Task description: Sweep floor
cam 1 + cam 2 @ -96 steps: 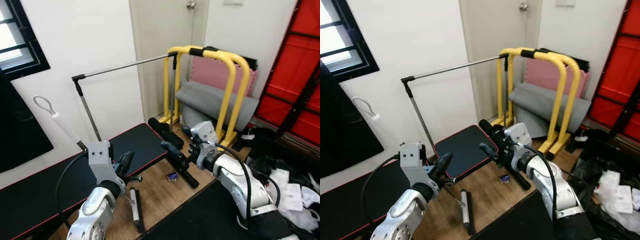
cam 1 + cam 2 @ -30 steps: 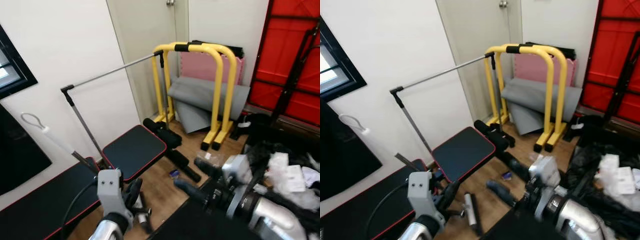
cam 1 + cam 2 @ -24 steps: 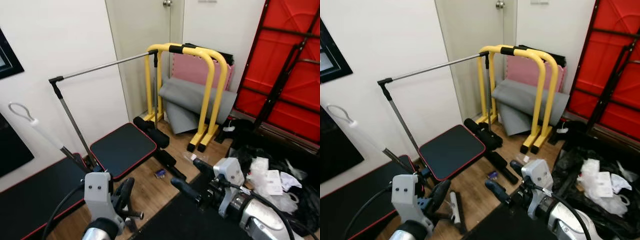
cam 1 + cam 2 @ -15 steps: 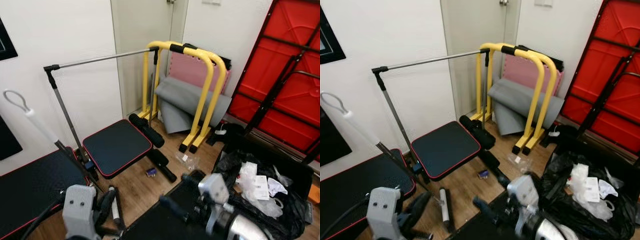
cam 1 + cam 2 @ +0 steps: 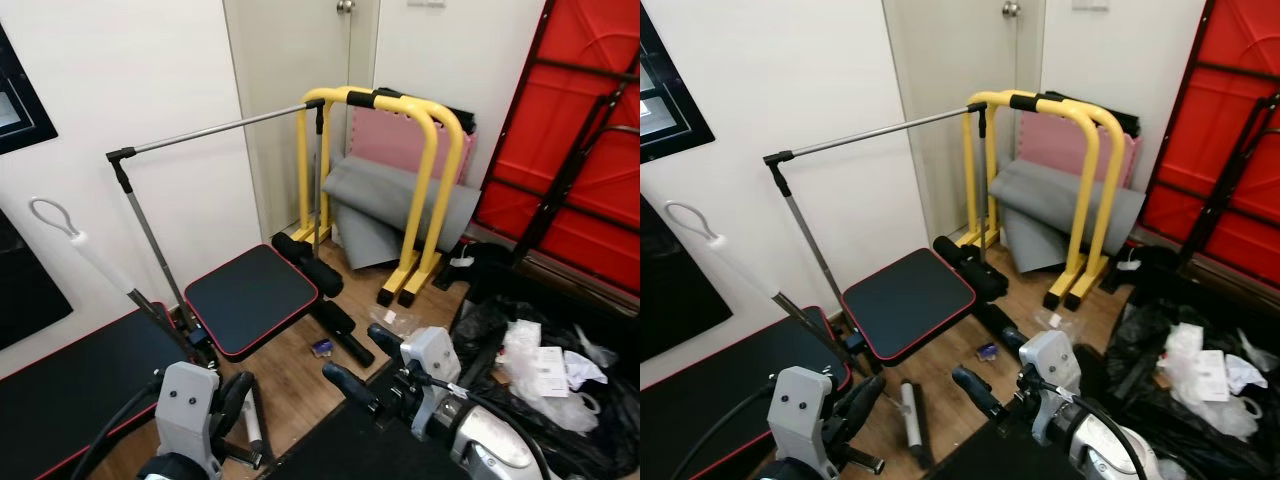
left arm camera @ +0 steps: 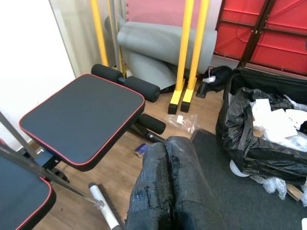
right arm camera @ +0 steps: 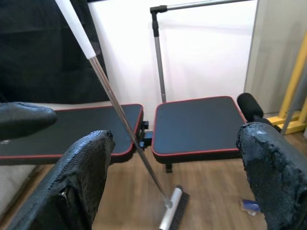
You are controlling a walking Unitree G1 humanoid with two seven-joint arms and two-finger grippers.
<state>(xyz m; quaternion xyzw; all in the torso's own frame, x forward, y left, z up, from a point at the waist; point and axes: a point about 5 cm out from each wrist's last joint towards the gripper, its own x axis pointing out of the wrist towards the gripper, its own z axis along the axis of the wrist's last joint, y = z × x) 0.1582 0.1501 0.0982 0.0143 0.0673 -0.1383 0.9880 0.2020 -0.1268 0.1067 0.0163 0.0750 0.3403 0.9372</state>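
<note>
Broom (image 5: 790, 300) leans on the left wall, head on the floor (image 5: 300, 375) in front of the weight bench (image 5: 250, 300); dip bars (image 5: 400, 170) behind the bench, rolled mat (image 5: 390, 200) behind them; rubbish bag (image 5: 540, 370) at right; dark mat (image 6: 240, 201) nearest the robot.

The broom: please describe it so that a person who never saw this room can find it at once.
Look at the black workout bench with red edging by the white wall. The broom stands just in front of it, its brush head on the wooden floor and its thin metal handle leaning up towards the wall. Its white grip with a loop sets it apart from the bench's grey bar.
</note>
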